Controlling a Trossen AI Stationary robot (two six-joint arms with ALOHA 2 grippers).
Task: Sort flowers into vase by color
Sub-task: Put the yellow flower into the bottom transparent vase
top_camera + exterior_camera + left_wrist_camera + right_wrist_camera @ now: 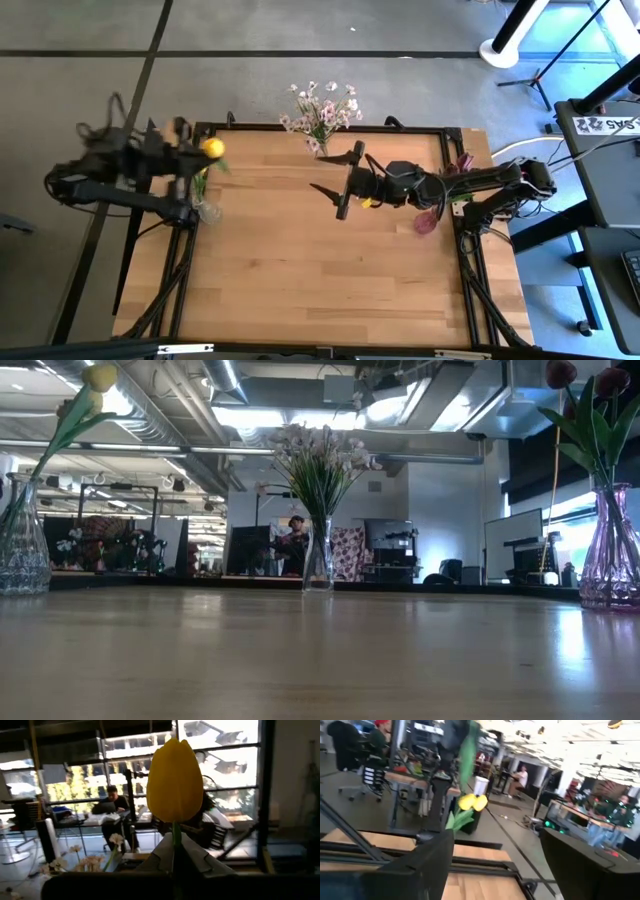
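1. Your left gripper [185, 140] is clamped on the yellow tulip [212, 148], above the clear vase [208, 211] at the table's left edge, ready to drop it in.
2. Your right gripper [338, 183] hangs mid-table with fingers spread, holding nothing.
3. Maroon tulips [585, 380] already stand in the pink vase [610, 550].

The left arm stretches in from the left side, and the left gripper [190, 152] is at the far left corner of the bench, with jaws closed on the stem of a yellow tulip [212, 149]. The right arm reaches from the right side toward the middle, and the right gripper [335, 180] has its jaws spread wide, holding nothing.
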